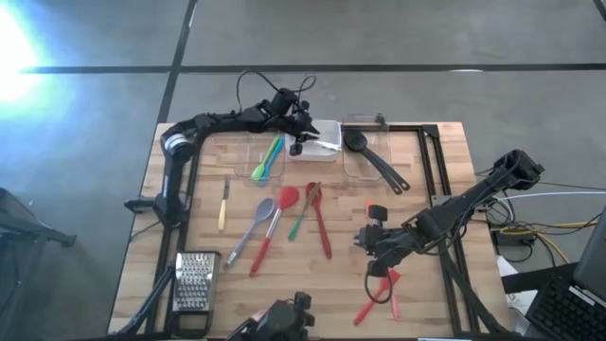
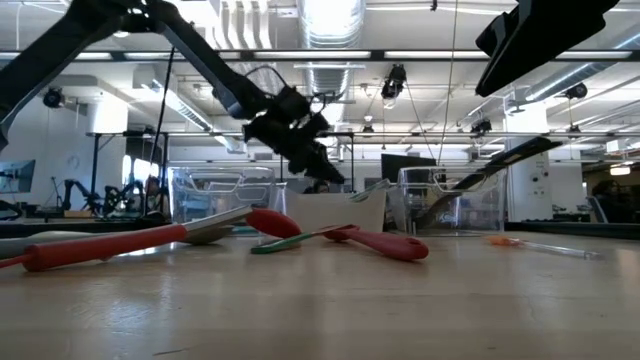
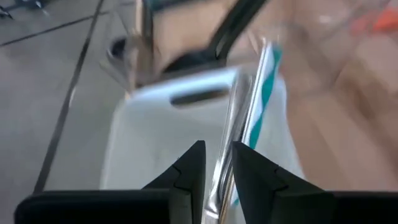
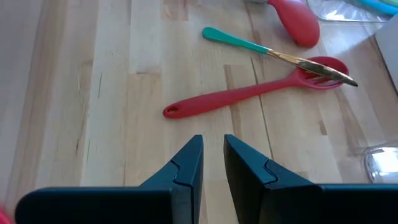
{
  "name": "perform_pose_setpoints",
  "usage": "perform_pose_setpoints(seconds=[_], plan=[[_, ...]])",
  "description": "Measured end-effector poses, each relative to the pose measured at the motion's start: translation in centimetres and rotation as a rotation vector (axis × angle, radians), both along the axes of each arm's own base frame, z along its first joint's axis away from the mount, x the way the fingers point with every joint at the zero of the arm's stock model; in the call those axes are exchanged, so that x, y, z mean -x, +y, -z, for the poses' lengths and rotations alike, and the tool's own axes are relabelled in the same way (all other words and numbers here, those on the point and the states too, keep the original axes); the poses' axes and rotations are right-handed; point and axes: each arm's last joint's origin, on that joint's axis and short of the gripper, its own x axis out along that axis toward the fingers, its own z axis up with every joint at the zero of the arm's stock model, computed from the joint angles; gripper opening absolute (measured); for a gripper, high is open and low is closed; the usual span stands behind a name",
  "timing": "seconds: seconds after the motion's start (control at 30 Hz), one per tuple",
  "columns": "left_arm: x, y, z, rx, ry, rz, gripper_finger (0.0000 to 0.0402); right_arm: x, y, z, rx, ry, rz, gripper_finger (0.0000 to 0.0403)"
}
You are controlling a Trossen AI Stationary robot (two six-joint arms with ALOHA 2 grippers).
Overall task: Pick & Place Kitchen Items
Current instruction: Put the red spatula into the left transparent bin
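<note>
My left gripper (image 1: 301,133) hangs over the white bin (image 1: 322,142) at the table's far edge, its fingers a narrow gap apart (image 3: 216,168). A metal piece of cutlery (image 3: 239,118) and a teal-handled one (image 3: 266,87) lie slanted in that bin, and the metal one runs through the gap. My right gripper (image 1: 365,239) waits above the table's right half, narrowly open (image 4: 213,155) with nothing in it. Past it a red slotted spoon (image 4: 249,93) lies flat with a teal-handled knife (image 4: 273,55) across its head. My left gripper slants down over the white bin (image 3: 161,143). The metal cutlery's shaft (image 3: 225,163) shows in the gap between its fingers. I cannot tell whether either finger touches it.
A clear bin (image 1: 260,156) holds green and blue utensils, another (image 1: 365,152) a black slotted spoon (image 1: 379,161). A red spoon (image 1: 275,232), a grey spoon (image 1: 248,227), a yellow-handled tool (image 1: 224,204), a grater (image 1: 196,281) and red utensils (image 1: 379,294) lie loose.
</note>
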Motion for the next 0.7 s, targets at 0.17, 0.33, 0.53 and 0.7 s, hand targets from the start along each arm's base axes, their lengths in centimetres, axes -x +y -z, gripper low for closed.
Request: perform_pose_setpoints(seconds=[0.17,0.33,0.53,0.7], plan=[[0.8,-2.0,-4.8,0.027,-0.068,-0.019,0.0084,-0.1,0.1,-0.3,-0.001,-0.007,-0.004,0.0059],[2.4,-5.4,-10.1,0.066,-0.12,-0.006,0.0085,-0.2,0.1,-0.5,-0.004,-0.014,-0.006,0.0059],[4.3,-11.0,-15.0,0.127,-0.149,0.061,0.0085,-0.3,0.2,-0.9,-0.009,-0.025,-0.006,0.0059],[5.7,-15.7,-16.7,0.189,-0.084,0.137,0.0082,-0.5,0.3,-1.6,-0.011,-0.042,-0.016,0.0059]])
